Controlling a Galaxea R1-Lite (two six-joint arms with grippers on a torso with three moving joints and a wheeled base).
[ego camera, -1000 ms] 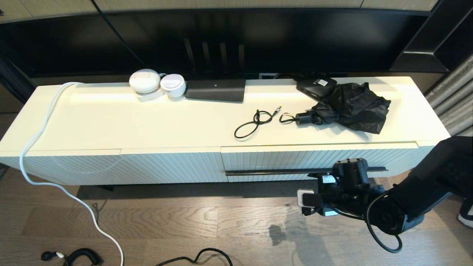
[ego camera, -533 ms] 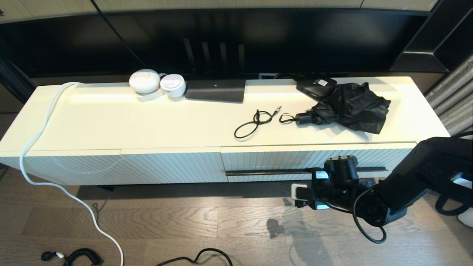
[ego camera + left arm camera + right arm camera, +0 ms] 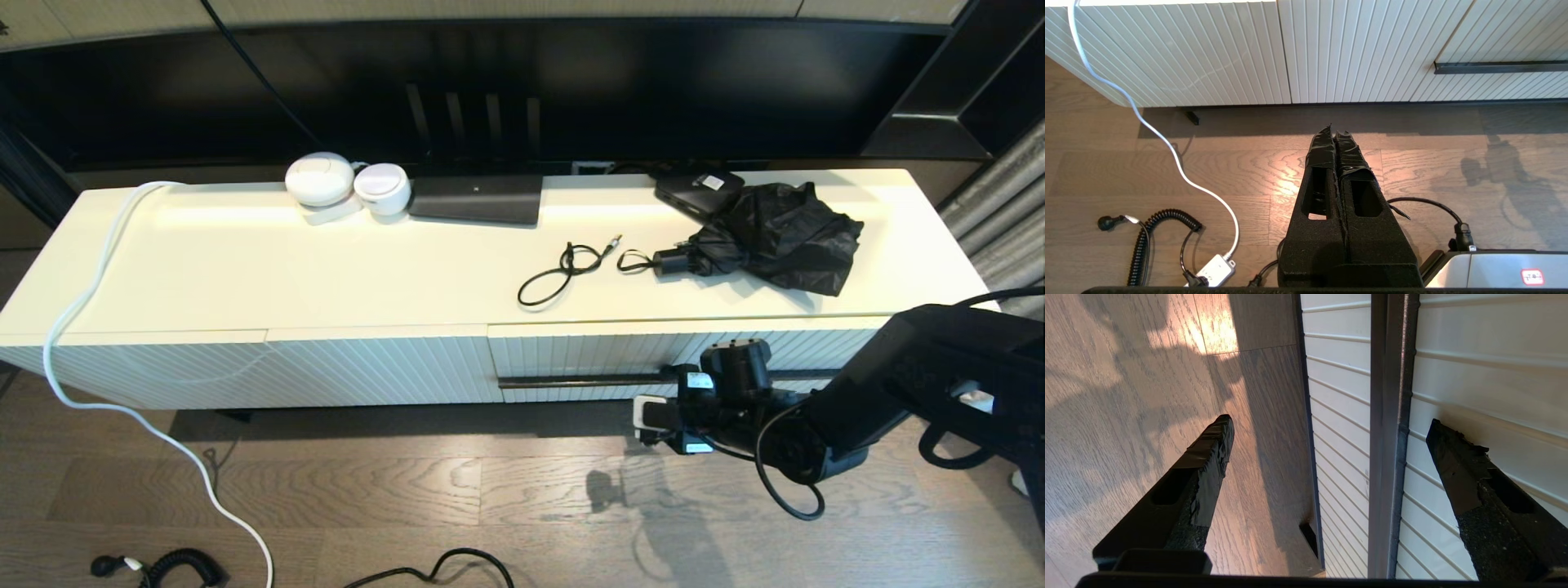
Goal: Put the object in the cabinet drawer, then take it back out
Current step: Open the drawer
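Note:
The cabinet drawer [image 3: 588, 353] is closed, its ribbed cream front crossed by a long black bar handle [image 3: 588, 380]. My right gripper [image 3: 729, 359] is at the middle of that handle. In the right wrist view it [image 3: 1329, 419] is open, with the handle [image 3: 1388, 416] running between the two fingers and not touched by either. A black folded umbrella [image 3: 775, 233] and a thin black cable [image 3: 563, 273] lie on the cabinet top above the drawer. My left gripper [image 3: 1332, 131] is shut and empty, parked high above the wood floor in front of the cabinet.
A handle-less ribbed panel [image 3: 286, 371] lies left of the drawer. Two white round devices [image 3: 320, 178], a black router [image 3: 478, 198] and a black box [image 3: 698, 189] stand at the back of the top. A white cord [image 3: 82, 310] hangs down to the floor, where a coiled black cord [image 3: 175, 563] lies.
My right arm has moved left and in toward the drawer front, bringing the open gripper down around the bar handle. Nothing else has moved.

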